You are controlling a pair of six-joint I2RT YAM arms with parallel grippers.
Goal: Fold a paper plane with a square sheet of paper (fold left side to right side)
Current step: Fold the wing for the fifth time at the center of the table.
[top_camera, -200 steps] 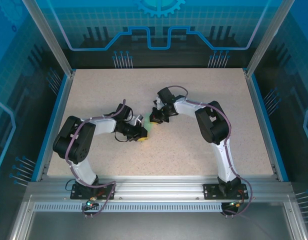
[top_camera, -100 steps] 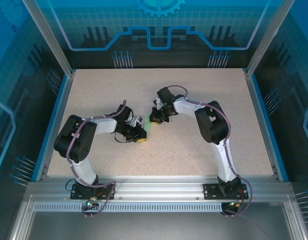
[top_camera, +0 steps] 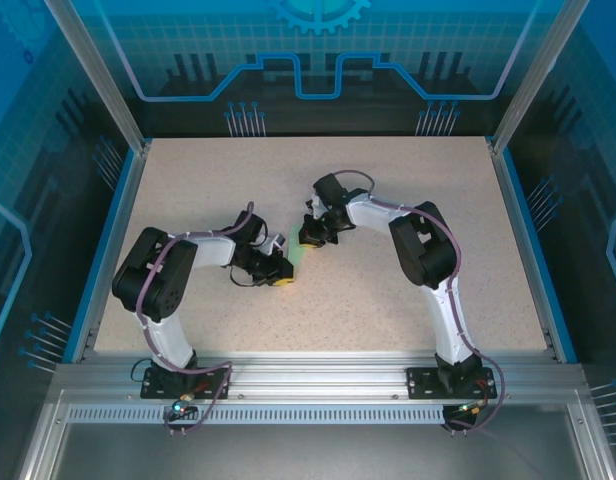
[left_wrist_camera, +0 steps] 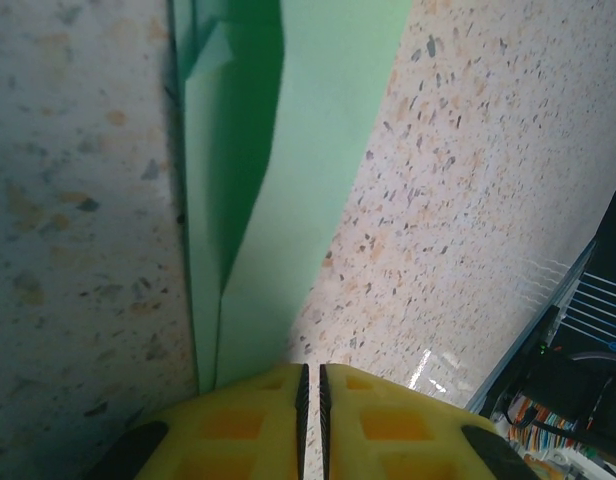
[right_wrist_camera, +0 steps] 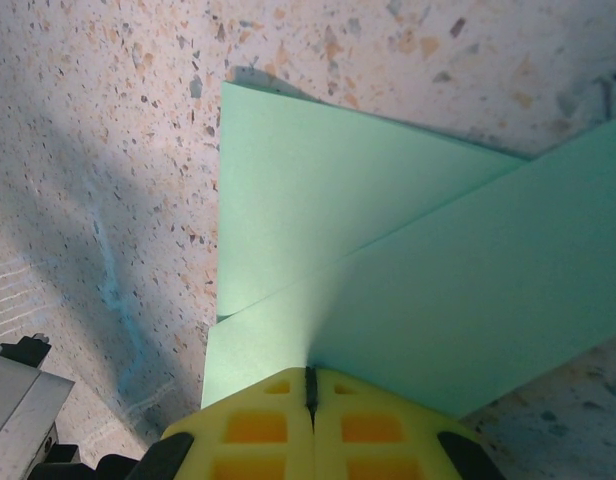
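Note:
The square sheet of paper (top_camera: 297,254) is pale mint green, creased and narrow, and lies mid-table between both grippers. In the left wrist view the paper (left_wrist_camera: 258,200) runs away from the yellow fingers with one layer bowed up. My left gripper (left_wrist_camera: 310,375) (top_camera: 284,276) sits at its near end, jaws open to a narrow slit through which the table shows. In the right wrist view the folded paper (right_wrist_camera: 318,200) has a diagonal crease running past my right gripper (right_wrist_camera: 310,378) (top_camera: 310,240), which is shut on a raised flap.
The speckled tabletop (top_camera: 388,200) has a blue rim (top_camera: 108,240) with frame posts at its corners. The right arm's elbow (top_camera: 423,250) stands right of the paper. Cables and a rail (left_wrist_camera: 578,380) show at the left wrist view's lower right.
The left arm's elbow has swung slightly up and right, nudging its gripper a little along the paper. The right arm and paper have held still.

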